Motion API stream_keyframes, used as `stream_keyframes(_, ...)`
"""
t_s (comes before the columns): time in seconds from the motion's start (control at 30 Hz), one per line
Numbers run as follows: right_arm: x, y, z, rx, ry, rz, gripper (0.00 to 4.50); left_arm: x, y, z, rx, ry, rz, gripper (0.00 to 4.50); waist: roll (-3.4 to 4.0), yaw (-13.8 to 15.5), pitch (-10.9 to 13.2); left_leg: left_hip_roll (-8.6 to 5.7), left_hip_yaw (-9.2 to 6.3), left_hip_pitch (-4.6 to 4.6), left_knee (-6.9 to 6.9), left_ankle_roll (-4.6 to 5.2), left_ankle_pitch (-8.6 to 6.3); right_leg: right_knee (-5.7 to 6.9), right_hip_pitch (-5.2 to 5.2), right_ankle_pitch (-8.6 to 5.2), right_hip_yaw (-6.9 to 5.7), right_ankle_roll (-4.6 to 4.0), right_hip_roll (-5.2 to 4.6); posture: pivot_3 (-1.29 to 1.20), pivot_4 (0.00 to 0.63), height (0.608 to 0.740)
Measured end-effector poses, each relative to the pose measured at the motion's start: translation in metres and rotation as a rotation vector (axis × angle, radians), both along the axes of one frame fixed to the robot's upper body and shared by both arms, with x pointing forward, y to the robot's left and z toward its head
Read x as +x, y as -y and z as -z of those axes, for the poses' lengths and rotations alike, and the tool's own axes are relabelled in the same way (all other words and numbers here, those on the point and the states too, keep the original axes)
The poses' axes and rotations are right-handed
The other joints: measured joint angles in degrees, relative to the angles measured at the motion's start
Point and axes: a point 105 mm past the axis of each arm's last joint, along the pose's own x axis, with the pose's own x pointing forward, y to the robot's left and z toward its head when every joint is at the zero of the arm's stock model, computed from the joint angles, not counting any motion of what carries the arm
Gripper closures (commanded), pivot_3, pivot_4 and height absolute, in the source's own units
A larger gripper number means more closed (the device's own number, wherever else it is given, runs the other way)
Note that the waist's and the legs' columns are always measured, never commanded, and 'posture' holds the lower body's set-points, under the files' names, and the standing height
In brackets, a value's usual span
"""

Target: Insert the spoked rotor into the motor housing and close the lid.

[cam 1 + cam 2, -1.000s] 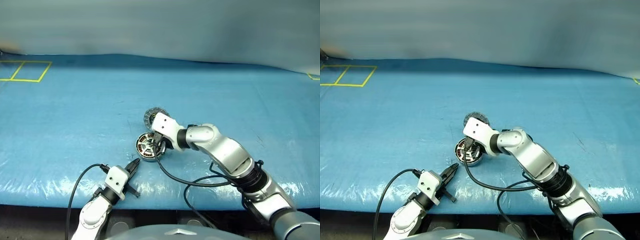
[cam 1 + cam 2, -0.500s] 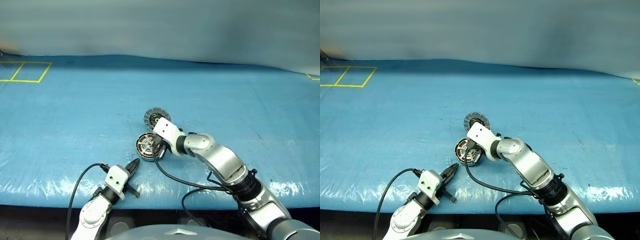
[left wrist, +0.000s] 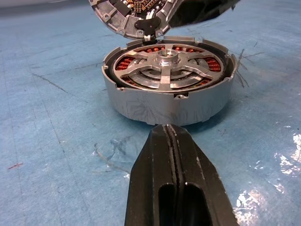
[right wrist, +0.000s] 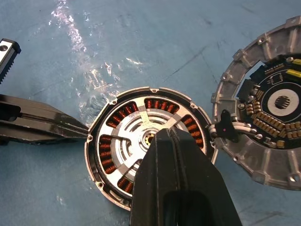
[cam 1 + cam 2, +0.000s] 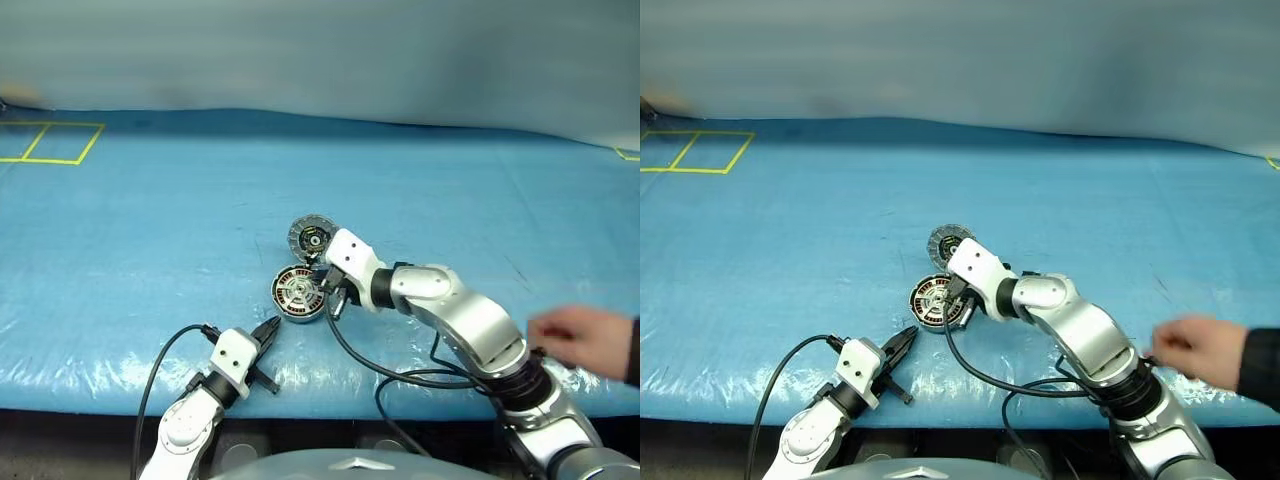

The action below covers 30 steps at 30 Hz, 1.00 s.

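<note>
The motor housing (image 5: pixel 295 295), a grey round cup with copper windings, sits on the blue table cover. The spoked rotor (image 3: pixel 167 63) lies inside it, its pale spokes and hub over the windings. The lid (image 5: pixel 312 238) lies open behind the housing, joined at the rim, with the circuit board on its inner face (image 4: pixel 268 122) showing. My right gripper (image 5: pixel 329 300) is shut and empty, pointing down at the housing's right side, just above it. My left gripper (image 5: pixel 270 328) is shut and empty, with its tips (image 3: pixel 164 129) low on the table at the housing's near wall.
A person's hand (image 5: pixel 585 340) reaches in low at the right, near my right forearm. A yellow tape square (image 5: pixel 50 142) marks the far left of the table. Black cables (image 5: pixel 380 365) trail from both wrists along the table's front edge.
My right gripper has shifted a little to the right over the housing, uncovering a little more of the lid. A person's hand has come into view at the right. The left gripper has stayed in place.
</note>
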Motion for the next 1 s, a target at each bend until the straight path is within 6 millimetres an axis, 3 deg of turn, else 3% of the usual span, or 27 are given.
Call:
stream_keyframes(0.23, 0.004, 0.045, -0.004, -0.119, 0.003, 0.039, 4.48, -0.001, 0.003, 0.0, -0.005, -0.004, 0.015, 4.5, -0.01, 0.0, 0.0, 0.0, 0.01, -0.02, -0.02, 0.0, 0.0, 0.0, 0.01, 0.0, 0.0, 0.0, 0.0, 0.0, 0.15, 0.74)
stream_keyframes(0.5, 0.044, 0.073, -0.005, -0.109, 0.115, 0.257, 4.48, 0.004, 0.008, -0.004, -0.008, 0.016, 0.044, 4.5, -0.02, 0.0, 0.0, -0.01, 0.02, -0.02, 0.06, 0.0, 0.0, 0.01, 0.03, 0.01, 0.01, 0.03, 0.0, 0.0, 0.15, 0.74)
stream_keyframes(0.63, 0.071, 0.074, -0.006, -0.085, 0.193, 0.335, 4.48, 0.006, 0.01, -0.006, -0.008, 0.024, 0.056, 4.5, -0.01, -0.1, 0.0, -0.01, 0.02, -0.01, 0.05, 0.01, 0.01, 0.02, 0.05, 0.03, 0.01, 0.04, 0.01, 0.0, 0.15, 0.74)
stream_keyframes(0.8, 0.097, 0.062, -0.008, -0.012, 0.26, 0.319, 4.48, 0.007, 0.01, -0.006, -0.007, 0.029, 0.058, 4.5, 0.04, -0.1, 0.1, -0.01, 0.01, 0.0, -0.01, 0.02, 0.01, 0.01, 0.07, 0.05, 0.01, 0.05, 0.01, 0.0, 0.15, 0.74)
stream_keyframes(1.0, 0.109, 0.04, -0.009, 0.077, 0.22, 0.248, 4.48, 0.003, 0.007, -0.002, -0.002, 0.014, 0.031, 4.5, 0.09, -0.4, 0.1, 0.0, 0.0, 0.03, -0.04, 0.02, 0.01, 0.03, 0.08, 0.07, 0.01, 0.01, 0.04, 0.0, 0.15, 0.74)
